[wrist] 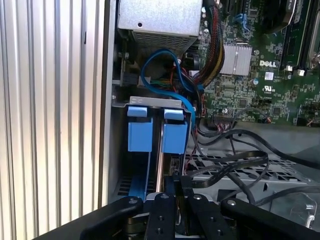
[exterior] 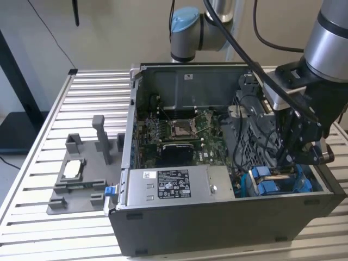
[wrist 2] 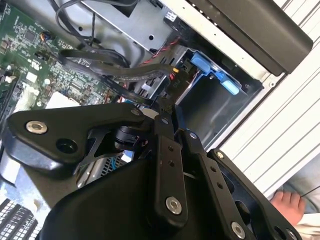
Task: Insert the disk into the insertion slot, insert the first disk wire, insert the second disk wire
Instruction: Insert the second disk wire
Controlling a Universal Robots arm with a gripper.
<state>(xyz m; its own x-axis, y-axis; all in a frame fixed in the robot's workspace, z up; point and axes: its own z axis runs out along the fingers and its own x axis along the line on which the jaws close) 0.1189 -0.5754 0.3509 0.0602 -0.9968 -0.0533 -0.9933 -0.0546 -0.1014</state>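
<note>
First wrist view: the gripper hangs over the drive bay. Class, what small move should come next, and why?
Probably a short, slow descent toward the bay. The gripper sits close to the blue carrier tabs, which already stand in the bay, and loose black wires loop right beside it, so a sideways move might snag them.

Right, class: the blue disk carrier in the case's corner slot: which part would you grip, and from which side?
Probably the disk carrier's two blue tabs, from the case's open side. They stand side by side at the slot's mouth; the rest lies sunk between metal walls, with black wires crowding the motherboard side.
</note>
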